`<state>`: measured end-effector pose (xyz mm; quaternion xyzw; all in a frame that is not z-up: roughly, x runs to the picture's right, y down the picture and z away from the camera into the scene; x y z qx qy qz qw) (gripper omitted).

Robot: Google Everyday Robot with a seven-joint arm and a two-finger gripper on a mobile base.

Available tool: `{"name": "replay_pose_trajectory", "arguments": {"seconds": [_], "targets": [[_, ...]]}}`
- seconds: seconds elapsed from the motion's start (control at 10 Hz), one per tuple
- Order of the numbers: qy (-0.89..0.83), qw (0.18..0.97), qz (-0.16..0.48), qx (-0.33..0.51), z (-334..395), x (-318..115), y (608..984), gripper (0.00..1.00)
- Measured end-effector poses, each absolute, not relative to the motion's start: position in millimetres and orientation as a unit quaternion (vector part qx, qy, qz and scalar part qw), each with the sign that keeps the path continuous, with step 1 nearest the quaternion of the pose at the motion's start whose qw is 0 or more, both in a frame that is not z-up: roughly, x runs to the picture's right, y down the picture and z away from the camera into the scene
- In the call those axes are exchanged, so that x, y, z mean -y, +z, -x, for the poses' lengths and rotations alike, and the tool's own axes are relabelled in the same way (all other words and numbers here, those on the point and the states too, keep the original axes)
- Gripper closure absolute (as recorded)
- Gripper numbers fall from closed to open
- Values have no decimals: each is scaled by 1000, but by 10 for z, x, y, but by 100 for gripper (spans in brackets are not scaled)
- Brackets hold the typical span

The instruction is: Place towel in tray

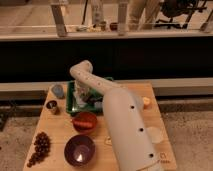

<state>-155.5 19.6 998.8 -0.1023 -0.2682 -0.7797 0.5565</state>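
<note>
A green tray (70,103) sits at the back left of the wooden table. A pale towel (83,101) lies bunched inside it. My white arm (120,120) reaches from the front right across the table to the tray. My gripper (82,93) is down over the towel in the tray, and the arm's wrist hides most of it.
A grey object (58,90) and a small dark cup (51,106) stand left of the tray. A red bowl (84,121), a purple bowl (79,149) and dark grapes (40,147) lie in front. An orange item (146,102) is at the right.
</note>
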Motion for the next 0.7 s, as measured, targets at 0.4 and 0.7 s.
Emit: {"name": "replay_pose_trajectory", "arguments": {"seconds": [0.4,0.7], "targets": [[-731,594,82,327,1541,-42,9753,100],[-678,646,68,343,1507,263,9485,100]]}}
